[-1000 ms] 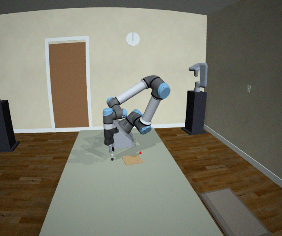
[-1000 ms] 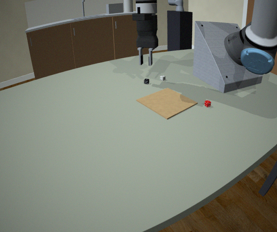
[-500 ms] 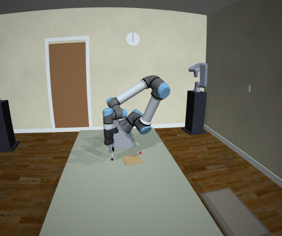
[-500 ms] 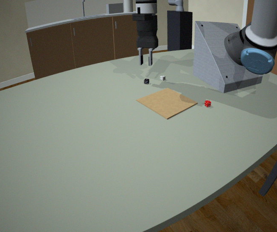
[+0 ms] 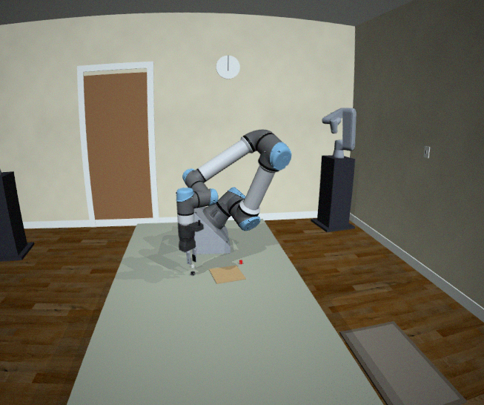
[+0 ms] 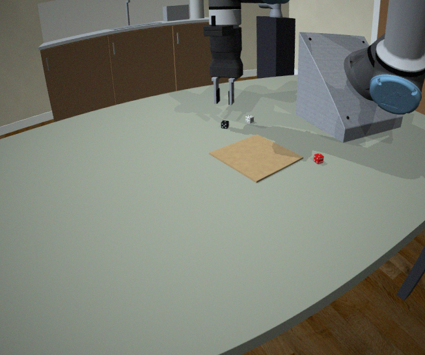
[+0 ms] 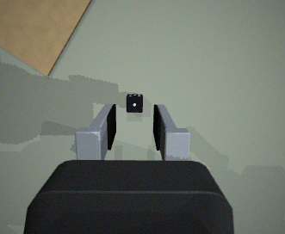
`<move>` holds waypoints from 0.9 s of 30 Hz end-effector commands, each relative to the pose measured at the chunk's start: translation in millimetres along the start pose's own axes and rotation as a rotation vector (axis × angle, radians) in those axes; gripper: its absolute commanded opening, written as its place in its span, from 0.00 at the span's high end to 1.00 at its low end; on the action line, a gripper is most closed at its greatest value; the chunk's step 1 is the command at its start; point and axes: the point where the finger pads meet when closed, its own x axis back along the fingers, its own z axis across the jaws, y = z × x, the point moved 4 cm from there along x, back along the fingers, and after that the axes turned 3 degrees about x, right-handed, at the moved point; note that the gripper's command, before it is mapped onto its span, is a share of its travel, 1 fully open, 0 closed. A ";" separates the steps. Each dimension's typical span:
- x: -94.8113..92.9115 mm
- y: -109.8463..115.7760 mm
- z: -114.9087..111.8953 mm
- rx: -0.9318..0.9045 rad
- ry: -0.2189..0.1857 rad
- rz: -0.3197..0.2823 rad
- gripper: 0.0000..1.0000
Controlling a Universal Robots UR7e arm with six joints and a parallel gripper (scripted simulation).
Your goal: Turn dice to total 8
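Note:
My gripper [image 5: 191,262] [image 6: 223,103] [image 7: 134,118] points down, open part way with nothing between its fingers, above the table. The black die [image 5: 193,273] [image 6: 224,124] [image 7: 134,103] lies flat on the table off the mat, one pip on top; in the wrist view it shows just beyond the gap between the fingertips. The white die [image 5: 193,266] [image 6: 249,119] lies near it, off the mat, and does not show in the wrist view. The red die [image 5: 240,262] [image 6: 318,158] lies off the mat's other side. The white and red dice's top numbers are too small to read surely. The tan mat [image 5: 228,275] [image 6: 254,158] [image 7: 42,30] lies flat.
The arm's grey wedge base [image 5: 212,244] [image 6: 319,88] stands on the table [image 5: 198,340] [image 6: 139,229] behind the mat and dice. Arm shadows fall across the table near the dice and over one corner of the mat.

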 end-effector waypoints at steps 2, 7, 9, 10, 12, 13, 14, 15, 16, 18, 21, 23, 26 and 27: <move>-10.8 -0.3 -0.8 -0.001 -0.001 0.001 0.36; -19.0 -0.3 -0.8 -0.001 -0.001 0.001 0.36; -22.2 -0.3 -0.8 -0.001 -0.001 0.001 0.36; -23.7 -0.3 -0.8 -0.001 -0.001 0.001 0.36; -26.7 -0.3 -0.8 -0.001 -0.001 0.001 0.36; -28.1 -0.3 -0.8 -0.001 -0.001 0.001 0.36; -28.1 -0.3 -0.8 -0.001 -0.001 0.001 0.36; -28.1 -0.3 -0.8 -0.001 -0.001 0.001 0.36; -29.5 -0.3 -0.8 -0.001 -0.001 0.001 0.36; -32.1 -0.3 -0.8 -0.001 -0.001 0.001 0.36; -35.4 -0.3 -0.8 -0.001 -0.001 0.001 0.36; -37.2 -0.3 -0.8 -0.001 -0.001 0.001 0.36; -39.3 -0.3 -0.8 -0.001 -0.001 0.001 0.36; -39.8 -0.3 -0.8 -0.001 -0.001 0.001 0.36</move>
